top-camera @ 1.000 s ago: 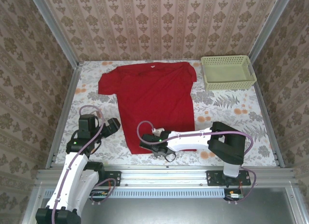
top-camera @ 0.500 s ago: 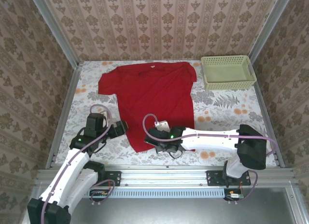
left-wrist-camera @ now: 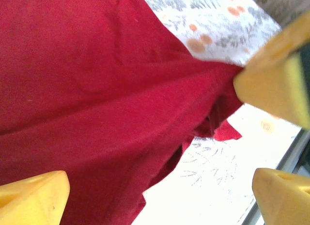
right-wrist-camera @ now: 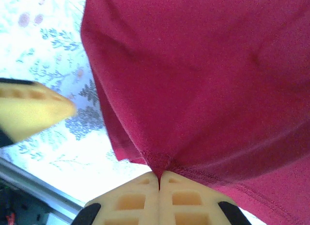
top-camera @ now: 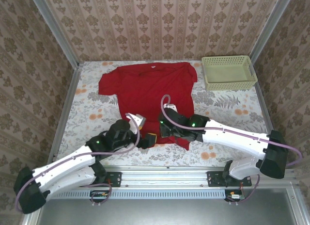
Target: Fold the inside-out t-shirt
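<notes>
The inside-out t-shirt (top-camera: 150, 87) lies spread on the floral table (top-camera: 89, 113), its collar toward the far wall. The right gripper (right-wrist-camera: 159, 174) has its fingers pressed together on the shirt's near hem, puckering the cloth there. Just beside it, the left gripper (left-wrist-camera: 160, 191) hangs with fingers spread, clasping nothing.

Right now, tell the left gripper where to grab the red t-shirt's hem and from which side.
Probably best: take the t-shirt by its bottom hem beside the right gripper pinch, where it looks lifted off the table and the edge hangs loose. Bring the open left gripper in from the near left, jaws across that free edge.
</notes>
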Motion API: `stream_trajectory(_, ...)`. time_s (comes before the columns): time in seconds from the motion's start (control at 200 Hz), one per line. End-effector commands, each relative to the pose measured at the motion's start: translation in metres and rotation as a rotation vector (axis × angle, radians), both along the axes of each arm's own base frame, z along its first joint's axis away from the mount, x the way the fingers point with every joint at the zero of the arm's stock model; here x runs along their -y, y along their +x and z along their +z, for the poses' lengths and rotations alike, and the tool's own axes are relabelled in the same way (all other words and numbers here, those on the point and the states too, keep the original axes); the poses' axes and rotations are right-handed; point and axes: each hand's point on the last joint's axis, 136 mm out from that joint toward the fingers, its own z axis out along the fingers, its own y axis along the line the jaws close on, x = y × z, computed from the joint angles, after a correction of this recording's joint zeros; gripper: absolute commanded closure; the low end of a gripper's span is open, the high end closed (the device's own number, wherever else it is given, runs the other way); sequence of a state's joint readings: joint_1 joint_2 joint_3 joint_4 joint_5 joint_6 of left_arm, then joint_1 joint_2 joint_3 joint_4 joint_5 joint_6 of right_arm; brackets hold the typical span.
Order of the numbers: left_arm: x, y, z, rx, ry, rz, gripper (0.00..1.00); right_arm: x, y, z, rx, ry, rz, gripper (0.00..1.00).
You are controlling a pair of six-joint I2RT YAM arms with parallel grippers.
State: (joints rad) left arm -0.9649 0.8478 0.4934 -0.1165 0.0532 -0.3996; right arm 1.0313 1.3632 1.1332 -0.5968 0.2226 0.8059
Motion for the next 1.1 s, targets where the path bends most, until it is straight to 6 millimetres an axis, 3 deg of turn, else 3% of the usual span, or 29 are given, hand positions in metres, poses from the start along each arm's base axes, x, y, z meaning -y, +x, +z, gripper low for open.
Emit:
stream_trajectory(0.0,0.019,0.011,0.014,0.127,0.000,-0.035,0.04,-0.008,0.000,0.016,0.013,0.077,0.049,1.00)
stream_trajectory(0.245,0.021,0.039,-0.006,0.133,0.099,0.077,0.07,-0.009,0.003,0.020,0.013,0.091,0.074,1.00)
stream_trajectory(0.425,0.017,0.055,-0.006,0.146,0.107,0.158,0.16,-0.003,0.004,0.016,0.009,0.081,0.062,1.00)
stream_trajectory(0.645,0.017,0.062,-0.002,0.124,0.044,0.169,0.37,-0.004,0.008,0.016,0.016,0.111,0.052,1.00)
stream_trajectory(0.975,0.026,0.064,0.002,0.095,0.002,0.141,0.81,-0.002,0.008,0.011,0.014,0.112,0.042,1.00)
stream_trajectory(1.095,0.030,0.064,0.016,0.084,-0.023,0.130,0.96,0.012,0.008,0.006,0.037,0.064,0.026,0.86)
